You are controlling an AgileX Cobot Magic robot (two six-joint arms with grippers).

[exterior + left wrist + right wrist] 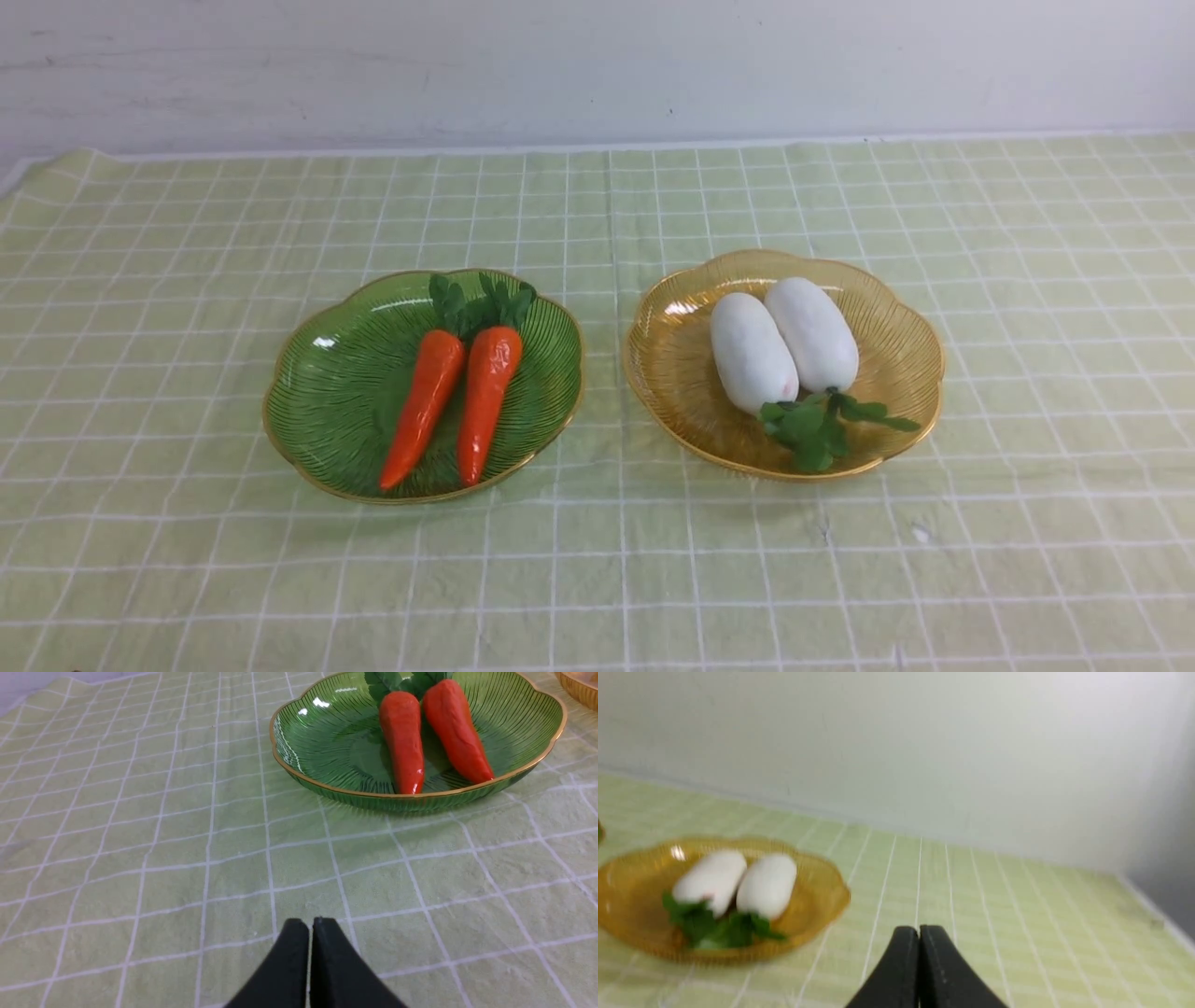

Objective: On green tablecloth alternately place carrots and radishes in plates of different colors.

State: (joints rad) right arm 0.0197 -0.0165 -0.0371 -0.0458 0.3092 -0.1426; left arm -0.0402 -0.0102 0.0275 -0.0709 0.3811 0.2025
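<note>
Jaws: left gripper (310, 924) and right gripper (918, 931) both clenched | front view: cloth (579, 597) open at 6 o'clock | carrots (490, 392) in green plate (327, 420), 9 o'clock; radishes (752, 350) in amber plate (896, 355), 3 o'clock, beyond jaws

Two plates (317, 401)—two carrots (425, 406), two radishes (754, 353)—and one tablecloth (588, 579).

A pale green tablecloth (588, 569) with a white grid of thin lines covers the supporting surface, lightly wrinkled and reaching back to a white wall (597, 70). Directly on it stand two scalloped, ribbed plates with gold rims, near each other but apart: the green plate (327, 411) on the left and the amber-yellow plate (672, 373) on the right.
</note>
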